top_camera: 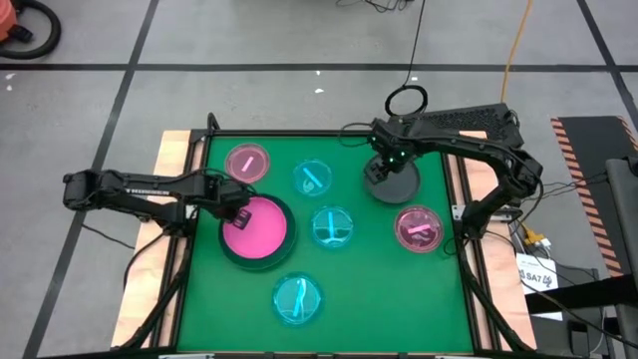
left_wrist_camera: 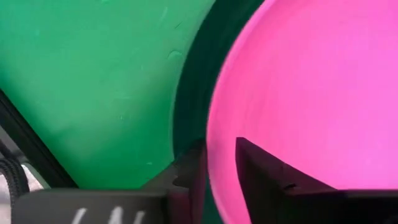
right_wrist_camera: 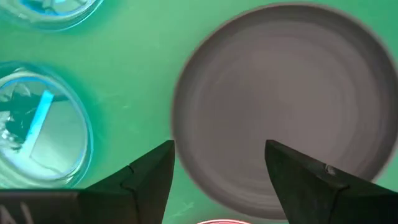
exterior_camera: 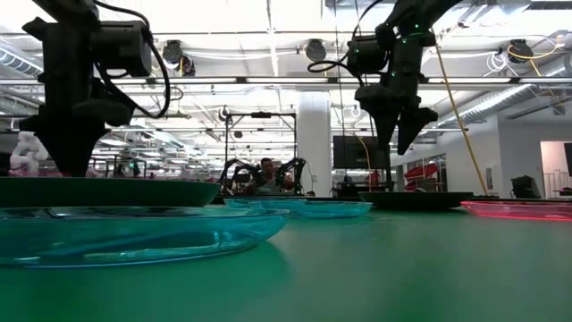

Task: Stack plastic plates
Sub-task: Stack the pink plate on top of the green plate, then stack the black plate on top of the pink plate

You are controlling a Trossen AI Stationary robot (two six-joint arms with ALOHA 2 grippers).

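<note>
Green mat (top_camera: pixel 359 289); plates: 3 cyan (top_camera: pixel 297 298), bright pink (top_camera: pixel 255 227), dk grey (top_camera: pixel 394 182).

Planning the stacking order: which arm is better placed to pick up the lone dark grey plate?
Right. The right gripper hangs open directly over the dark grey plate; the left gripper is at the bright pink plate.

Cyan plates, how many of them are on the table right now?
3. One cyan plate lies toward the far edge, one sits mid-table, and one lies near the front edge. None looks stacked or covered, though a clear plate nested in another would be hard to spot.
</note>
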